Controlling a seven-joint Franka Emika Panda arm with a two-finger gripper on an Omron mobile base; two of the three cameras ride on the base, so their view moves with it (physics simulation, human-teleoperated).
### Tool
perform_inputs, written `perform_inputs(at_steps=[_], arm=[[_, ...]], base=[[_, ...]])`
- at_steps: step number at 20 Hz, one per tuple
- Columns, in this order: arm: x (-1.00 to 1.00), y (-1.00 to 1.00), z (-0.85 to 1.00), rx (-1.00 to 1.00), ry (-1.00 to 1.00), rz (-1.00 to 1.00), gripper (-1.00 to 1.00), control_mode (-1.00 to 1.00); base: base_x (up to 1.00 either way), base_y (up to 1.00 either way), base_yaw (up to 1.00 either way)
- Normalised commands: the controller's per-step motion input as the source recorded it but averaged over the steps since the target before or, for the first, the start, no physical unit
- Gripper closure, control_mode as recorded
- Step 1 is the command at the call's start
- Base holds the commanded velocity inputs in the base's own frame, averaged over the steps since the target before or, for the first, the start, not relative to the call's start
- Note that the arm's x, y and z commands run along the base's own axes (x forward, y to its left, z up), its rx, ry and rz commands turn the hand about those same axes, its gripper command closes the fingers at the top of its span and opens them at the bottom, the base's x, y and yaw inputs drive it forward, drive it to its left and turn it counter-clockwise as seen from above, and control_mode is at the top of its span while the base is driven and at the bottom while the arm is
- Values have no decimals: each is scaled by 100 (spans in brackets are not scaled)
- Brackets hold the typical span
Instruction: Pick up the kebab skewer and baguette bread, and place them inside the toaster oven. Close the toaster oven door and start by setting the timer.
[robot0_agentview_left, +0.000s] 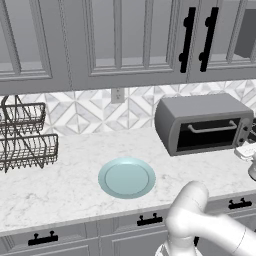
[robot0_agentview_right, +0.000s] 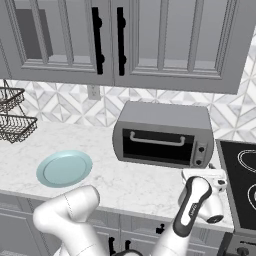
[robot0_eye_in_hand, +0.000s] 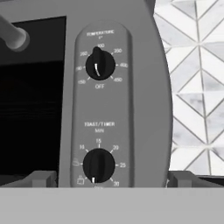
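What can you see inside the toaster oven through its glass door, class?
The toaster oven has its door shut. Through the dark glass only blackness shows, with faint horizontal lines in the hand view that may be a rack. Whether skewer or bread lies inside cannot be told.

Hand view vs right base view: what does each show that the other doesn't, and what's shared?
Hand view alone: the dial lettering, with the temperature knob above and the toast/timer knob below, and the open gripper framing that timer knob.
Right base view alone: the light blue plate, wire baskets, wall cabinets and cooktop.
Shared: the toaster oven, its shut toaster oven door with bar handle, and the patterned backsplash.
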Motion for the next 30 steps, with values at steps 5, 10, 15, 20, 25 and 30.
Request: perform_inputs(at_steps=[5,10,15,20,25,30], arm=[[0,3,14,0,0,-1,-100,-100],[-1,1,1,0,0,-1,-100,-100],[-3,2,0,0,0,-1,-100,-100],[-10,5,0,0,0,-1,-100,-100],[0,3,0,0,0,-2,-100,-100],[0,13,0,0,0,-2,-100,-100]], base=[[0,0,0],[0,0,0],[0,0,0],[0,0,0],[0,0,0],[0,0,0]])
